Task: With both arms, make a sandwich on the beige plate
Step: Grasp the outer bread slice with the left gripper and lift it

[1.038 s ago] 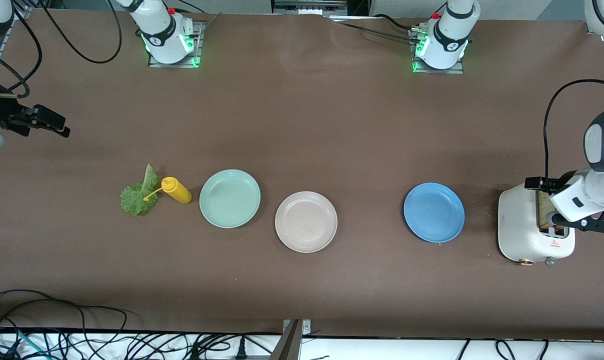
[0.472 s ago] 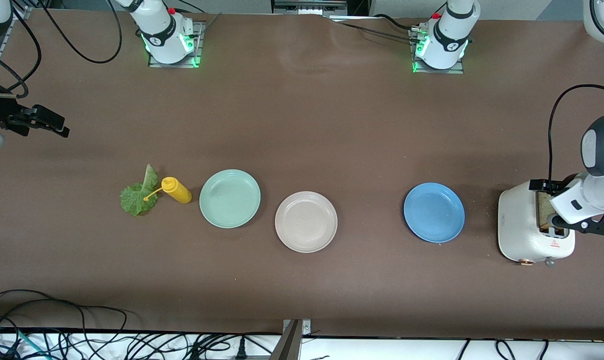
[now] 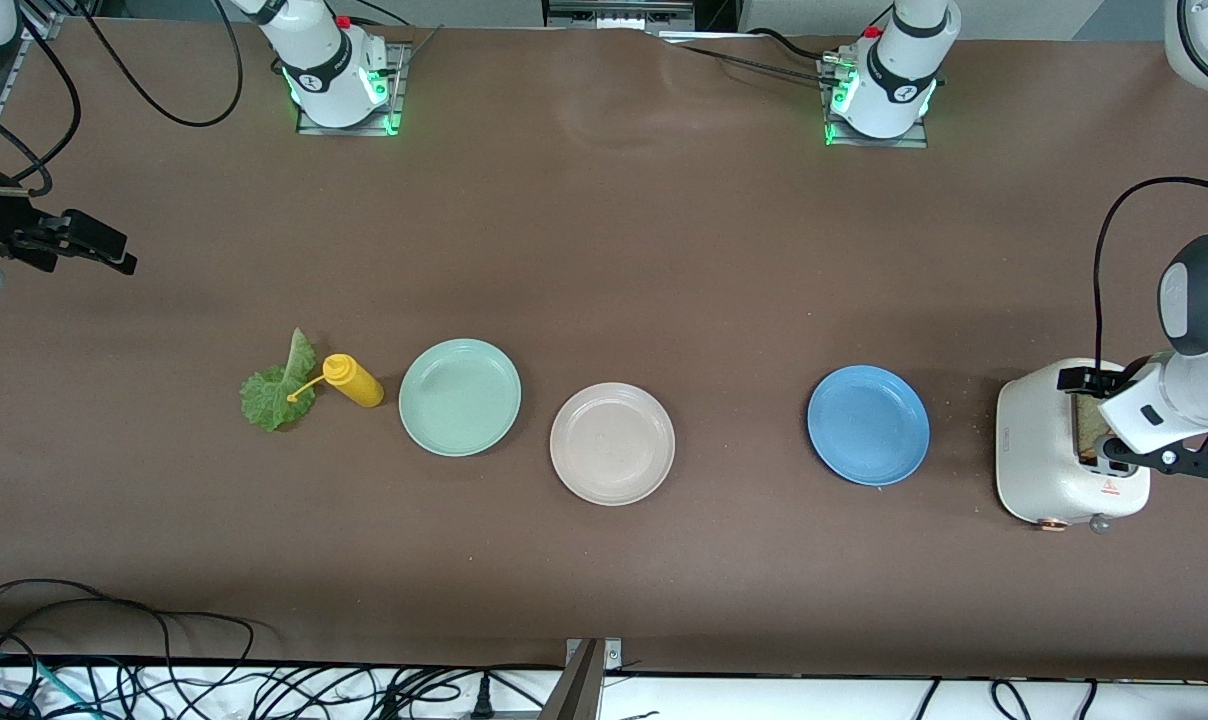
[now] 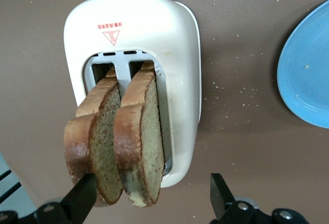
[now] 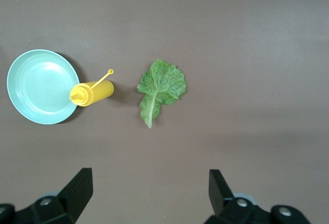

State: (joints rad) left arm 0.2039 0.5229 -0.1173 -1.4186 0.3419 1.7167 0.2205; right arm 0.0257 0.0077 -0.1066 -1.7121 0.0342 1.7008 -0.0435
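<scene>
Since a second ago we see the left claw (image 3: pixel 1104 415) shift a little toward the front edge of the tabletop (image 3: pixel 604 250) over the toaster (image 3: pixel 1049 455), covering more of the slot, while the right claw (image 3: pixel 114 255) has barely moved and everything else lies as it did. The left arm (image 3: pixel 1194 330) reaches in from the tabletop's edge and bends down over the toaster; the right arm waits at its own end, its claw up in the air. In the left wrist view the left claw (image 4: pixel 149 198) stands wide, its fingers (image 4: pixel 79 198) flanking the two bread slices (image 4: pixel 115 147) that stick up from the slots; one finger lies against the crust of the outer slice, the other is clear of the bread. The right claw (image 5: pixel 149 193) is wide and holds nothing, hanging over bare tabletop near the lettuce (image 5: pixel 159 90), the yellow bottle (image 5: pixel 92 93) and the green plate (image 5: pixel 41 88). The beige plate (image 3: pixel 612 443) sits between the green plate (image 3: pixel 460 397) and the blue plate (image 3: pixel 868 425), with nothing on it.
</scene>
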